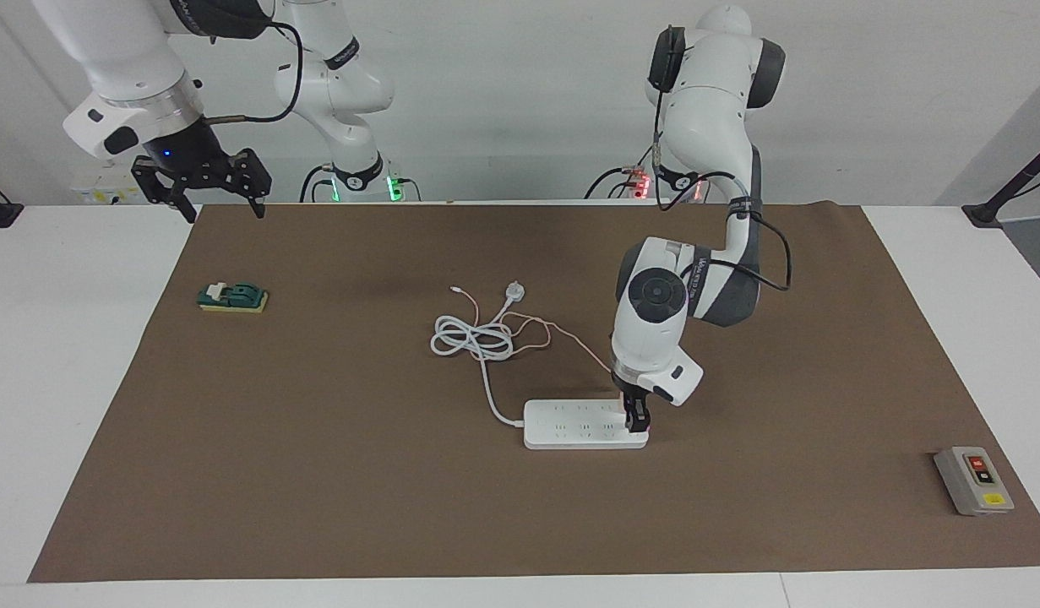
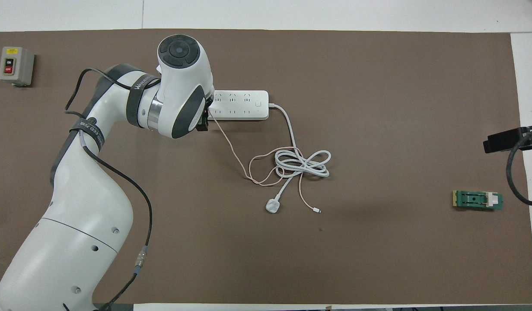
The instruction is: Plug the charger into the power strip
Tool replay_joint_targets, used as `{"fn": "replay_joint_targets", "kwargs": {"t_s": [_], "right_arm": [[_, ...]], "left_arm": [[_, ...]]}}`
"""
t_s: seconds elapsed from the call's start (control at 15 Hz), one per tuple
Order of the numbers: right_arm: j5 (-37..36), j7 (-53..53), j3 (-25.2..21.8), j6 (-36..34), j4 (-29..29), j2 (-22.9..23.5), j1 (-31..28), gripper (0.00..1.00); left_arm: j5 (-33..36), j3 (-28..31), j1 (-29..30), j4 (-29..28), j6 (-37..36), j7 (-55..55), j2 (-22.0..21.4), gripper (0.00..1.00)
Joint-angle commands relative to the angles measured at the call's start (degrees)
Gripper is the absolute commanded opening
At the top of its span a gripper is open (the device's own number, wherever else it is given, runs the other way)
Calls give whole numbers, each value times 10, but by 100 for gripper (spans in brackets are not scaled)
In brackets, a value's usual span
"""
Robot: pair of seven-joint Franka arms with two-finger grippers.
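Observation:
The white power strip point(image 1: 579, 425) lies flat on the brown mat; it also shows in the overhead view point(image 2: 242, 105). My left gripper point(image 1: 636, 420) points straight down at the strip's end toward the left arm's side, its fingertips down at the sockets. It is opening around the charger, which the fingers hide. The charger's thin pink cable point(image 1: 570, 339) runs from the fingers to a loose loop nearer the robots. In the overhead view the left wrist covers that end of the strip, and only the gripper's black edge point(image 2: 203, 121) shows. My right gripper point(image 1: 203, 190) waits open, raised over the mat's corner at the right arm's end.
The strip's thick white cord point(image 1: 473, 338) lies coiled nearer the robots, ending in a round white plug point(image 1: 514, 292). A grey box with red and yellow buttons point(image 1: 974, 480) sits toward the left arm's end. A small green block point(image 1: 232, 297) lies toward the right arm's end.

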Motion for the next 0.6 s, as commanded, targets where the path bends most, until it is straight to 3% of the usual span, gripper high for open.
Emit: {"fn": "replay_joint_targets", "kwargs": {"t_s": [0.0, 0.27, 0.53], "right_arm": [[-10, -14, 3, -3, -9, -11, -3, 100], [-9, -14, 3, -3, -10, -11, -2, 100], [-10, -13, 3, -3, -10, -11, -2, 100]], "left_arm": [[-7, -2, 0, -38, 65, 29, -9, 100], [-7, -2, 0, -35, 40, 40, -37, 100], [-9, -2, 3, -38, 1, 69, -99, 100]]}}
